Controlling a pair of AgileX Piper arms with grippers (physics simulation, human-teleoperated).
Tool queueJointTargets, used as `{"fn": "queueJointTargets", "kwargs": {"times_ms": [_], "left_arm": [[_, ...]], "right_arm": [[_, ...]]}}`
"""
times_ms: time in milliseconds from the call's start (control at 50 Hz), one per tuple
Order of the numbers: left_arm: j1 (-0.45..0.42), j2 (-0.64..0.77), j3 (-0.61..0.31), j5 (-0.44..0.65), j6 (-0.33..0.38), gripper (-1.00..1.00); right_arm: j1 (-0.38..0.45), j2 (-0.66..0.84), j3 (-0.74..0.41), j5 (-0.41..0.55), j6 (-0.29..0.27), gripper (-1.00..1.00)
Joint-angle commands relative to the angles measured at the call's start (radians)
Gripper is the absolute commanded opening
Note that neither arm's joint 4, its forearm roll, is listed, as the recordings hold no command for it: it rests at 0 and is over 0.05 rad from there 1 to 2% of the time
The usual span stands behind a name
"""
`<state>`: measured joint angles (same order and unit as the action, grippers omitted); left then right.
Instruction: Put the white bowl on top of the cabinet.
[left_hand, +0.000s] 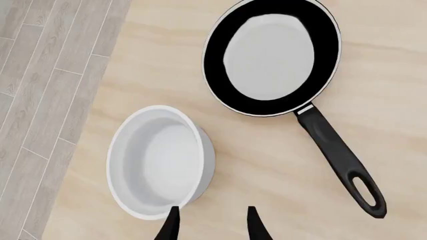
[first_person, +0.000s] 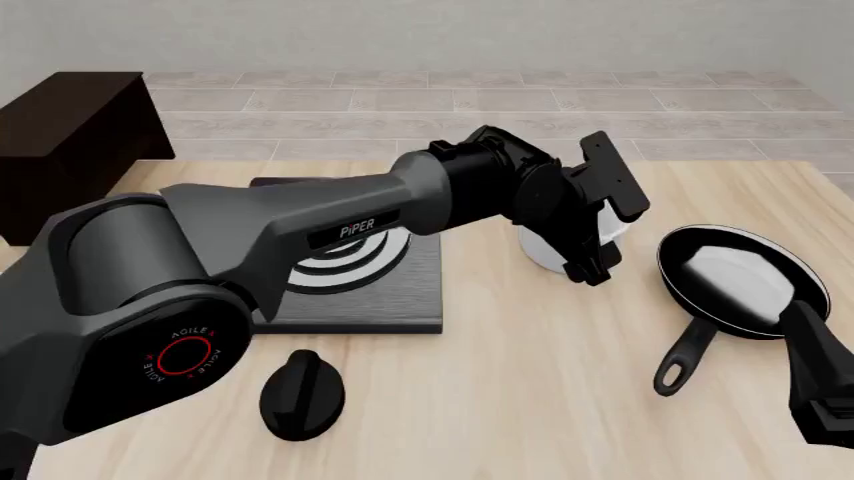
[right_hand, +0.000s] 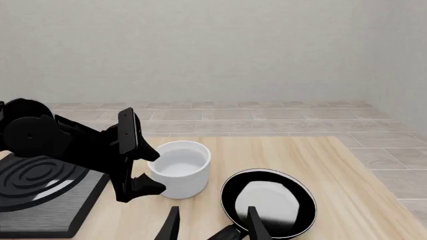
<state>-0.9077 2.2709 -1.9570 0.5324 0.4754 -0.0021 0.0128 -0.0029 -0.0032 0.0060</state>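
Observation:
The white bowl (left_hand: 160, 162) stands upright on the wooden table, next to the black frying pan (left_hand: 270, 55). In the front view the bowl (first_person: 542, 252) is mostly hidden behind my left arm. My left gripper (left_hand: 213, 225) is open and empty, hovering just beside the bowl's rim. The right wrist view shows it (right_hand: 148, 170) with fingers spread at the side of the bowl (right_hand: 180, 167), not around it. The dark cabinet (first_person: 67, 130) stands at the far left. My right gripper (right_hand: 213, 227) is open and empty, near the pan's right rim.
A black stove plate (first_person: 360, 270) with concentric rings lies at the table's middle left. A black knob (first_person: 300, 395) lies in front of it. The pan (first_person: 734, 280) sits at the right, handle pointing to the front. My right arm (first_person: 817, 385) is at the lower right corner.

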Motion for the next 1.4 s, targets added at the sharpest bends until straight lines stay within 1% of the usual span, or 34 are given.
{"fn": "queueJointTargets", "kwargs": {"times_ms": [20, 140, 200, 280, 380, 460, 500, 580, 660, 740, 780, 840, 880, 920, 980, 1020, 1060, 1100, 1160, 1200, 1220, 1260, 1280, 1320, 1400], "left_arm": [[0.009, 0.037, -0.059, 0.029, 0.015, 1.00], [0.018, 0.057, -0.080, 0.043, 0.036, 1.00], [0.034, 0.072, -0.106, 0.056, 0.062, 1.00], [0.045, 0.091, -0.123, 0.057, 0.078, 1.00], [0.046, 0.099, -0.130, 0.050, 0.081, 1.00], [0.030, 0.107, -0.127, 0.048, 0.054, 1.00], [0.028, 0.117, -0.125, 0.049, 0.067, 1.00], [0.032, 0.145, -0.182, 0.073, 0.074, 1.00], [0.030, 0.182, -0.220, 0.088, 0.090, 1.00], [0.031, 0.223, -0.279, 0.110, 0.087, 1.00], [0.027, 0.247, -0.318, 0.132, 0.069, 1.00], [0.022, 0.258, -0.332, 0.145, 0.063, 1.00], [0.023, 0.263, -0.334, 0.145, 0.077, 1.00], [0.031, 0.283, -0.372, 0.161, 0.081, 1.00], [0.037, 0.304, -0.403, 0.180, 0.105, 1.00], [0.042, 0.323, -0.445, 0.202, 0.105, 1.00], [0.042, 0.333, -0.466, 0.213, 0.105, 1.00], [0.045, 0.355, -0.512, 0.238, 0.105, 1.00], [0.062, 0.423, -0.621, 0.303, 0.109, 1.00], [0.067, 0.449, -0.667, 0.330, 0.107, 1.00], [0.078, 0.483, -0.717, 0.358, 0.112, 1.00], [0.077, 0.516, -0.778, 0.393, 0.105, 1.00], [0.072, 0.530, -0.805, 0.408, 0.081, 1.00], [0.049, 0.540, -0.829, 0.423, 0.037, 1.00], [0.040, 0.553, -0.837, 0.425, 0.047, 1.00]], "right_arm": [[0.000, -0.003, 0.000, 0.003, 0.000, 1.00], [0.000, -0.001, 0.000, 0.001, 0.000, 1.00], [0.000, 0.000, 0.000, 0.000, 0.000, 1.00], [0.000, 0.001, 0.000, -0.001, 0.000, 1.00], [0.000, 0.000, 0.000, 0.000, 0.000, 1.00], [0.000, 0.001, 0.001, -0.002, 0.000, 1.00], [0.000, 0.000, 0.000, 0.000, 0.000, 1.00], [0.000, 0.000, 0.000, 0.000, 0.000, 1.00], [0.000, 0.003, 0.000, -0.003, 0.000, 1.00], [0.000, 0.004, 0.000, -0.004, 0.000, 1.00], [0.000, 0.003, 0.000, -0.003, 0.000, 1.00], [0.000, 0.005, 0.001, -0.005, 0.000, 1.00], [0.000, 0.004, 0.000, -0.003, 0.000, 1.00], [0.000, 0.007, 0.001, -0.007, 0.000, 1.00], [0.000, 0.005, 0.000, -0.005, 0.000, 1.00], [0.000, 0.010, 0.001, -0.011, 0.000, 1.00], [0.000, 0.007, 0.000, -0.007, 0.000, 1.00], [0.000, 0.008, 0.000, -0.008, 0.000, 1.00], [0.000, 0.003, -0.001, -0.002, 0.000, 1.00], [0.000, 0.004, -0.001, -0.003, 0.000, 1.00], [0.000, 0.003, -0.001, -0.002, 0.000, 1.00], [0.000, 0.004, -0.001, -0.004, 0.000, 1.00], [0.000, 0.004, 0.000, -0.003, 0.000, 1.00], [0.000, 0.006, 0.000, -0.006, 0.000, 1.00], [0.000, 0.005, 0.000, -0.005, -0.001, 1.00]]}}
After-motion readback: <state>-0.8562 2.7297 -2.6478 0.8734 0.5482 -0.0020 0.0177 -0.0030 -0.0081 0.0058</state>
